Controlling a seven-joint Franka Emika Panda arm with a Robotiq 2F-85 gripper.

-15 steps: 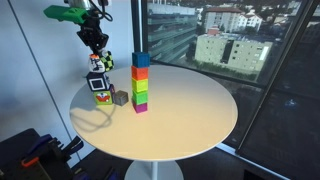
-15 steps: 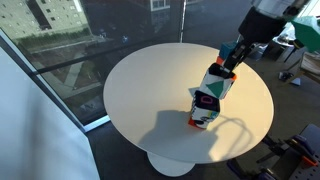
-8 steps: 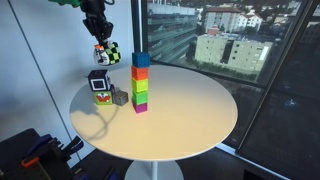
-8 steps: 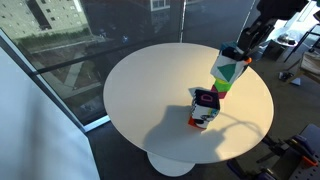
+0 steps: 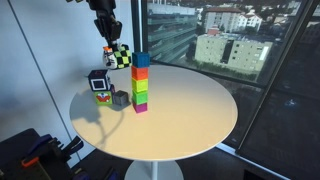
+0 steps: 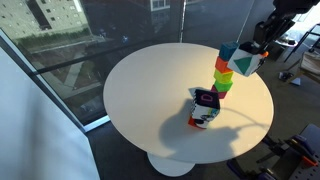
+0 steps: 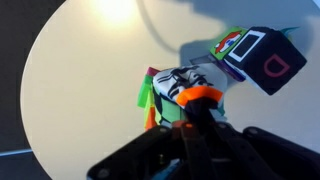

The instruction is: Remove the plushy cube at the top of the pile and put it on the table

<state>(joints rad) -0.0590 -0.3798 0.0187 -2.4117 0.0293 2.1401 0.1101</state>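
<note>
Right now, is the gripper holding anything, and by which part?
Yes: the gripper holds the plushy cube in the air, pinched at its upper part; the exact faces cannot be told.

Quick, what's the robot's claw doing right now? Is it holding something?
Claw: closed, holding the plushy cube up in the air.

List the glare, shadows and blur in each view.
Wrist view: a bright glare patch washes out the table at the top edge; the gripper, at the bottom, is dark and out of focus. Both exterior views: the arm's soft shadow falls on the table near the dark cube.
</note>
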